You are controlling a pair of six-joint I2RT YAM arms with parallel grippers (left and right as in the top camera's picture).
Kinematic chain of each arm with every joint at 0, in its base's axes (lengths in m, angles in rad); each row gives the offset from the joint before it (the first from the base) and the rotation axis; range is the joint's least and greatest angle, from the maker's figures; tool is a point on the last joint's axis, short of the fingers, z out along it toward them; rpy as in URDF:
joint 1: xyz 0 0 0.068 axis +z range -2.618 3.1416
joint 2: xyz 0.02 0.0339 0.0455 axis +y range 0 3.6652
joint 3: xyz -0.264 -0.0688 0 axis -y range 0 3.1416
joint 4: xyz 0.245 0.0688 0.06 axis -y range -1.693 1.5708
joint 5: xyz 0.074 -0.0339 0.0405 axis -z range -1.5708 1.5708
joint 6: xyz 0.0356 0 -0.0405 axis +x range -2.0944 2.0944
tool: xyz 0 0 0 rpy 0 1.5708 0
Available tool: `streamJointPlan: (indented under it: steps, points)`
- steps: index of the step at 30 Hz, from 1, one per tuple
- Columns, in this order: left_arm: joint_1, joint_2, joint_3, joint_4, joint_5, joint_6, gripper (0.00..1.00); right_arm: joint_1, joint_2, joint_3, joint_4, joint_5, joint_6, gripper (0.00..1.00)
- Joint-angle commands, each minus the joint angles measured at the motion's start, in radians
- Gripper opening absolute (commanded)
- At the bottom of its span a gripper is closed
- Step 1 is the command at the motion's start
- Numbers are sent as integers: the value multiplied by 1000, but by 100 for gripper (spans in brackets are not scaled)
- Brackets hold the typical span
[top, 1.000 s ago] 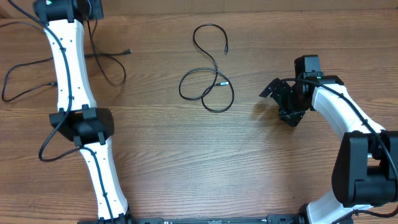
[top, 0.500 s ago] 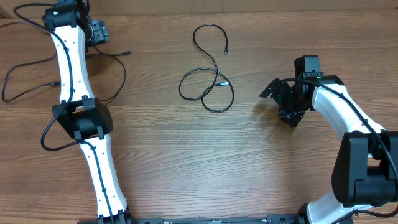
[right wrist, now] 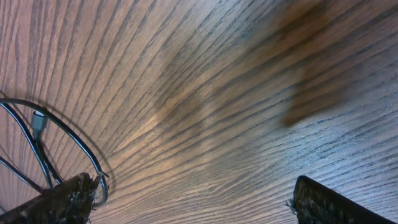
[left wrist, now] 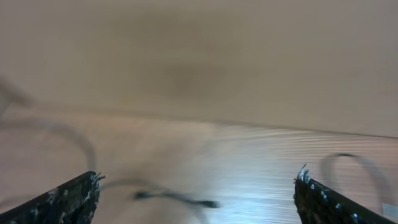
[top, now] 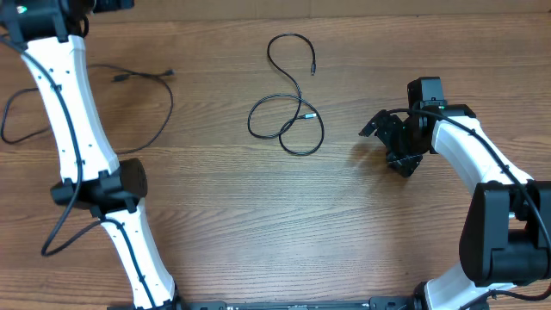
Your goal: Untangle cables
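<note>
One cable (top: 286, 120) lies in loose loops at the table's middle, with a silver-tipped plug (top: 308, 114); part of its loop (right wrist: 37, 146) also shows at the left of the right wrist view. A second cable (top: 155, 103) trails across the left side, its plug (top: 171, 73) on the wood. My right gripper (top: 385, 145) stands open to the right of the middle cable and holds nothing. My left gripper (left wrist: 196, 193) is open above the table's far left; a blurred cable end (left wrist: 177, 198) lies on the wood below it, between its fingers and untouched.
A further thin black cord (top: 7, 116) curves along the far left edge beside the left arm (top: 69, 112). The right arm (top: 482, 164) fills the right side. The tabletop (top: 284, 224) is brown wood.
My left gripper opened, let go of the left cable and swung up and to the left. That cable's ends shifted slightly. The right arm and the middle cable stayed still.
</note>
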Motion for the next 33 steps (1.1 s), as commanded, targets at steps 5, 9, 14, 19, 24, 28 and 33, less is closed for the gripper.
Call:
streamJointPlan:
  steps: [5,9,14,19,24,28,33]
  points:
    - [-62,2,-20,-28,356,-6,100,7,-1,3,2,11,-5,100]
    - [-135,8,-68,-27,341,-113,100,7,-1,-9,7,11,-5,100]
    - [-249,54,-117,-26,286,-139,99,7,-1,-24,6,11,-5,100]
    - [-368,132,-163,-24,282,-194,100,7,-1,-43,6,11,-6,100]
    - [-484,237,-173,-23,200,-81,100,7,-1,-44,2,11,-6,100]
    - [-541,295,-173,-29,122,-129,100,7,-1,-44,2,33,-10,100]
    - [-600,335,-179,-80,122,-617,100,7,-1,-44,2,86,-9,100]
